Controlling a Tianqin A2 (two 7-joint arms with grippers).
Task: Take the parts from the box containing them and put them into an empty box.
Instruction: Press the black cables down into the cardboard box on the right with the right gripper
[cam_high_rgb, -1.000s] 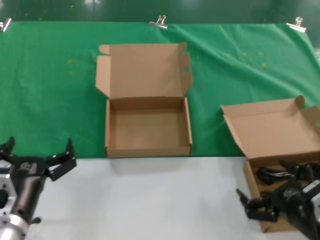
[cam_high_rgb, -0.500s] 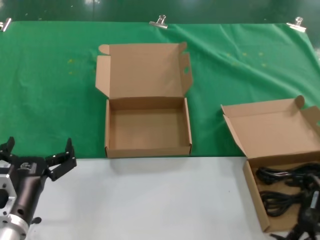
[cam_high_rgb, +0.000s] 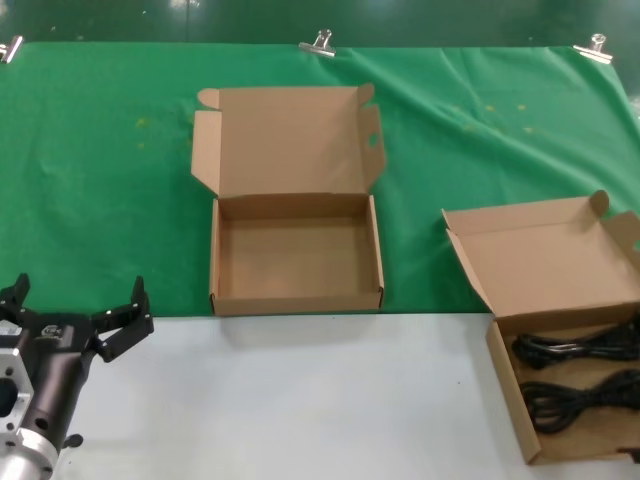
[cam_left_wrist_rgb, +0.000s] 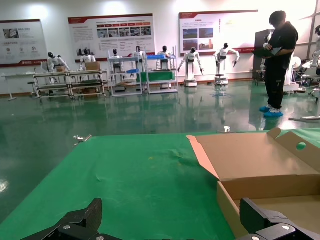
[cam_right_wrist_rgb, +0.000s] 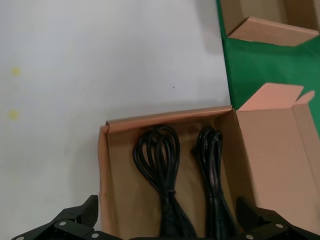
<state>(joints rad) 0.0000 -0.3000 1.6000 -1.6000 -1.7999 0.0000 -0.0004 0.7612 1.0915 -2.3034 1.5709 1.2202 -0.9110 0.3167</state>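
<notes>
The box holding the parts (cam_high_rgb: 506, 388) stands open at the right, its lid (cam_high_rgb: 545, 255) leaning back. Two black cord bundles (cam_high_rgb: 575, 350) lie side by side in it. In the right wrist view both bundles (cam_right_wrist_rgb: 159, 155) show inside this box (cam_right_wrist_rgb: 103, 185). My right gripper (cam_right_wrist_rgb: 169, 205) is open and empty above them and is out of the head view. The empty box (cam_high_rgb: 296, 298) stands open at mid table, with a slot in its lid flap (cam_high_rgb: 372, 140). My left gripper (cam_high_rgb: 78, 296) is open and empty at the front left. It (cam_left_wrist_rgb: 171, 210) faces the empty box's corner (cam_left_wrist_rgb: 227, 205).
A green cloth (cam_high_rgb: 100, 180) covers the back of the table, held by metal clips (cam_high_rgb: 320, 43). The front is white tabletop (cam_high_rgb: 300, 400). A person (cam_left_wrist_rgb: 277, 65) stands far off on the shop floor beyond the table.
My right gripper has pulled back from over the cord box, down and to the right, out of the head view, so both bundles now show. My left gripper has not moved.
</notes>
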